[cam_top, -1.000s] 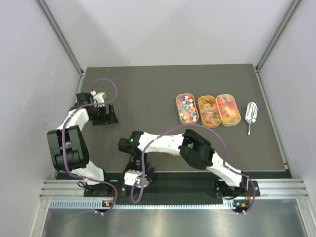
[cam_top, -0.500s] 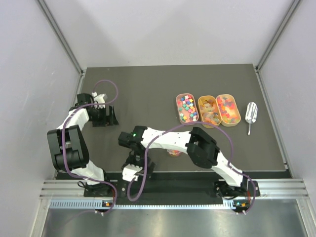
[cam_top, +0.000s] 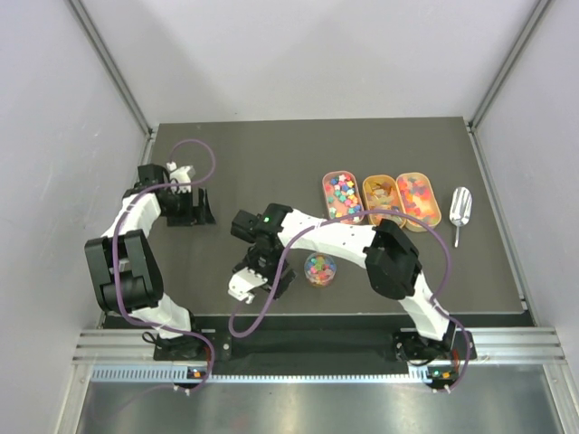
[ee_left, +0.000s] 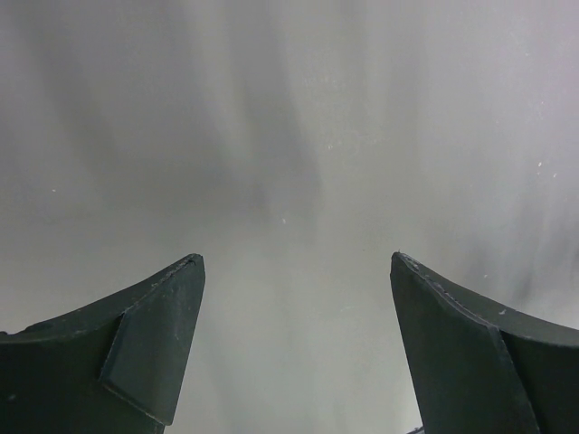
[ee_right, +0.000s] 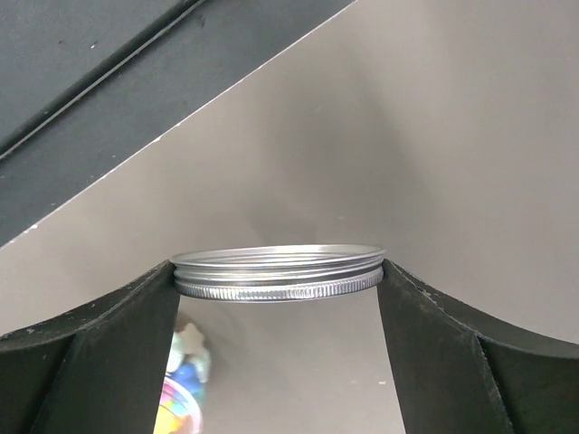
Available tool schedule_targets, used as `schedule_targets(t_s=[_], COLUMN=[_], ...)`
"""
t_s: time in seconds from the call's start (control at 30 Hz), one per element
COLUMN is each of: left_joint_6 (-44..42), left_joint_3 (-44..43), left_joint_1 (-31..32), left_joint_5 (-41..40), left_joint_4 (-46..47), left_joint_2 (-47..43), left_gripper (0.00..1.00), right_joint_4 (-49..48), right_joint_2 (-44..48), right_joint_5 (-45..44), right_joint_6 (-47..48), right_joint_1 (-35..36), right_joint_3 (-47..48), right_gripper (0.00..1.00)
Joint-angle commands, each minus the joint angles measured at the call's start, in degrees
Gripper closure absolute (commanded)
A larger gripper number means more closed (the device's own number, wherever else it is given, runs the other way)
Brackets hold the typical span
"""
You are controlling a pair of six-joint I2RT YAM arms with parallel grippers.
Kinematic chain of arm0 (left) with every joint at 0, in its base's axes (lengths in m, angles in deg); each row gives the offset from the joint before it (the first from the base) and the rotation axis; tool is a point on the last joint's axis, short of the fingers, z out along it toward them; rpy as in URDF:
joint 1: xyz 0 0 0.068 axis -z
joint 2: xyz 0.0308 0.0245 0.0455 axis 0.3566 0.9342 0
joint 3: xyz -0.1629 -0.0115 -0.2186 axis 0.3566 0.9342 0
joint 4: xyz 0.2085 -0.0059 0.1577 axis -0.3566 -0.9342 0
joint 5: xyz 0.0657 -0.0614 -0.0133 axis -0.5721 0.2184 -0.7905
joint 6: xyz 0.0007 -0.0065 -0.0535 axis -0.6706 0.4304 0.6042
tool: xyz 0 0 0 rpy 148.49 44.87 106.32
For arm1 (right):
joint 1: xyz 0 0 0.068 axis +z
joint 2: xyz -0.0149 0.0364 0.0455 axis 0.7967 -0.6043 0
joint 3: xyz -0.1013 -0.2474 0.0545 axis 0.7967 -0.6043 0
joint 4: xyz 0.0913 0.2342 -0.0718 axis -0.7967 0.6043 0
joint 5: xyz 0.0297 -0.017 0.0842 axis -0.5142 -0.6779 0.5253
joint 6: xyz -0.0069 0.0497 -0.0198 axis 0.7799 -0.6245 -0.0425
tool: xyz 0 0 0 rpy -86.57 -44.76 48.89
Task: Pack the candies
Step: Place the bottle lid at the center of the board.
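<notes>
Right wrist view: lid (ee_right: 279, 273) clamped level in right hand (ee_right: 279, 284); jar (ee_right: 187, 375) of candies (ee_right: 175, 414) seen below, offset sideways; left hand (ee_left: 294, 259), parted, farther from jar.

The overhead camera sits above and behind me, looking down on the worktop (cam_top: 271, 154). My right wrist camera looks close through my right hand (ee_right: 278, 271), past the lid (ee_right: 271, 262); it shares the jar (cam_top: 320, 268) with the overhead view. My left wrist camera, well left of the jar, faces blurred grey.
</notes>
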Motion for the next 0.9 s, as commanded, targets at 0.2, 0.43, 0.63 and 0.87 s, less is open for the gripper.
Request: schedule_targets(t_s=[0.2, 0.43, 0.63, 0.87], left_joint_6=[-2.18, -1.91, -1.47, 0.1], left_joint_3=[-3.28, -3.8, -4.86, -4.51], left_joint_1=[-0.28, -0.28, -0.28, -0.28], left_joint_5=[2.09, 2.79, 3.5, 4.02], left_joint_4=[-3.51, -4.39, -4.83, -3.16], left_joint_2=[-0.74, -0.65, -0.12, 0.49], left_gripper=[0.12, 0.12, 0.12, 0.12], right_joint_4=[-3.29, -5.75, -6.63, -6.36], right_joint_2=[4.65, 5.35, 7.99, 12.03], right_joint_5=[-3.95, -8.95, -12.56, -14.94], right_joint_6=[-5.66, -9.0, -10.76, -10.32], right_joint_1=[-2.4, -5.66, -8.91, -11.63], right_joint_3=[-1.76, -2.81, -7.55, -12.48], right_gripper=[0.3, 0.31, 0.32, 0.33])
